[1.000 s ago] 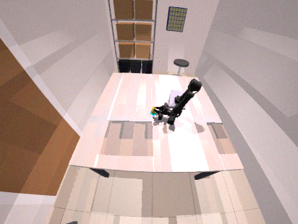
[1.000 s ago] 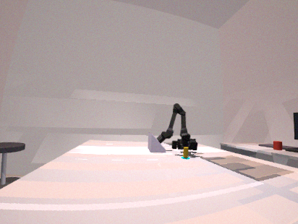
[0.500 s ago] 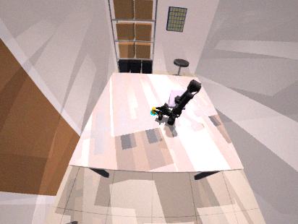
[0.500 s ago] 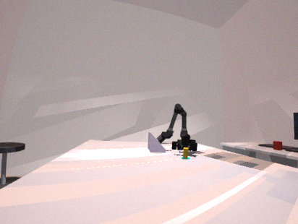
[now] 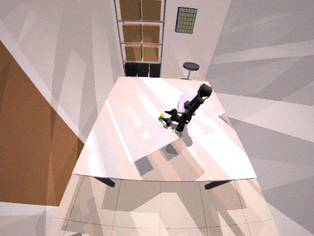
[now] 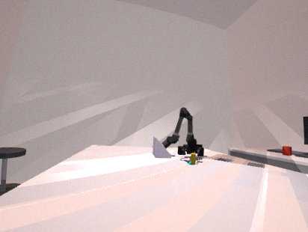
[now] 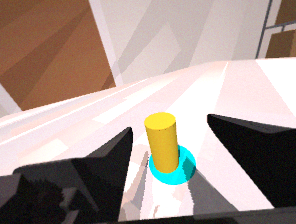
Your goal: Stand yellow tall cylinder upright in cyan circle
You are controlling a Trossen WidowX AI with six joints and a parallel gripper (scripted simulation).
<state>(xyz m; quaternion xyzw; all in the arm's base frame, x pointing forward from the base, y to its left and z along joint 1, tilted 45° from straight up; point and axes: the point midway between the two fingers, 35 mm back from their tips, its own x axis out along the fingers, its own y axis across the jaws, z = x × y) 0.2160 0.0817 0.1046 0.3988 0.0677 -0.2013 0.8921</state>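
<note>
The yellow tall cylinder (image 7: 161,141) (image 5: 161,116) (image 6: 193,157) stands upright on the cyan circle (image 7: 184,162) (image 5: 160,120), whose rim shows around its base. My gripper (image 7: 168,124) (image 5: 165,118) is open. Its two dark fingers stand on either side of the cylinder with a clear gap on each side and do not touch it. The gripper is low, close to the table top (image 5: 126,125).
A pale wedge-shaped block (image 6: 161,150) (image 5: 185,102) lies on the table near the arm's base. A red cylinder (image 6: 286,150) sits on a side bench at the right. A stool (image 5: 190,66) and a shelf with boxes (image 5: 141,34) stand beyond the table's far edge.
</note>
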